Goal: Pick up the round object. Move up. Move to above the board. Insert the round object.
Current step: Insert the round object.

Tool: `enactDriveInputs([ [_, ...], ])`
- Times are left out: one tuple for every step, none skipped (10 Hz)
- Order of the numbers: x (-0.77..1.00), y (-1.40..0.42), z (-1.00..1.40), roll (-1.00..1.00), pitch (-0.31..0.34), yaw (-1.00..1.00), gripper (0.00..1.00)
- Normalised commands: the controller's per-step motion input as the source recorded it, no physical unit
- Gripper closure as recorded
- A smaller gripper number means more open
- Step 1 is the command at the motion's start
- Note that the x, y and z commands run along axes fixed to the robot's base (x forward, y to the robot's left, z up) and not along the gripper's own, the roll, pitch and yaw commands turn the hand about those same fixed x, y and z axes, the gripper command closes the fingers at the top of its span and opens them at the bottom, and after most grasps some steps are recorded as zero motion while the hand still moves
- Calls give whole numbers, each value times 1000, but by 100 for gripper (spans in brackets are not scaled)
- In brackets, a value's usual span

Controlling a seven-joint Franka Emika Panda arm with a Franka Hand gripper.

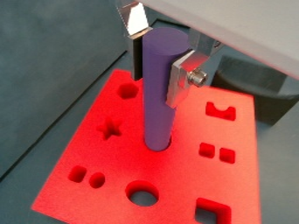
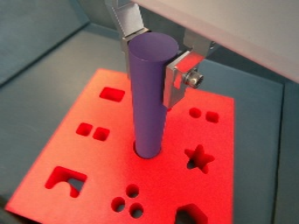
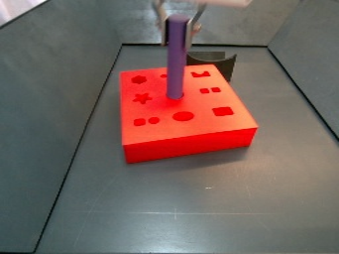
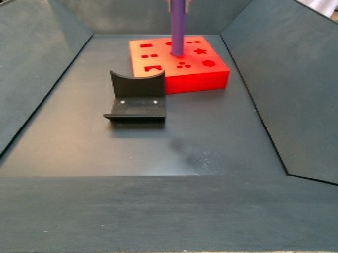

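Observation:
The purple peg [image 1: 158, 87] stands upright with its lower end in a round hole near the middle of the red board [image 1: 105, 166]. It also shows in a wrist view [image 2: 149, 96] and in both side views [image 3: 173, 60] [image 4: 177, 25]. My gripper [image 1: 160, 54] is shut on the peg's upper end, one silver finger on each side; it also shows in a wrist view [image 2: 152, 59]. The board [image 2: 100, 175] has star, square and circle holes and sits on the grey floor [image 3: 185, 114] [image 4: 185, 61].
The dark fixture [image 4: 134, 99] stands on the floor in front of the board in a side view, and behind the board in a side view [image 3: 225, 65]. Grey bin walls [image 4: 40, 79] slope up on all sides.

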Motion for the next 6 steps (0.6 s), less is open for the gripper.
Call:
enactDriveInputs([
  [-74, -51, -511, 0, -39, -106, 100],
  [34, -6, -617, 0, -9, -94, 100],
  [109, 0, -671, 0, -13, -77, 100],
  [191, 0, -554, 0, 0, -57, 100],
  [0, 0, -177, -63, -90, 0, 100],
  [0, 0, 0, 0, 0, 0, 100],
])
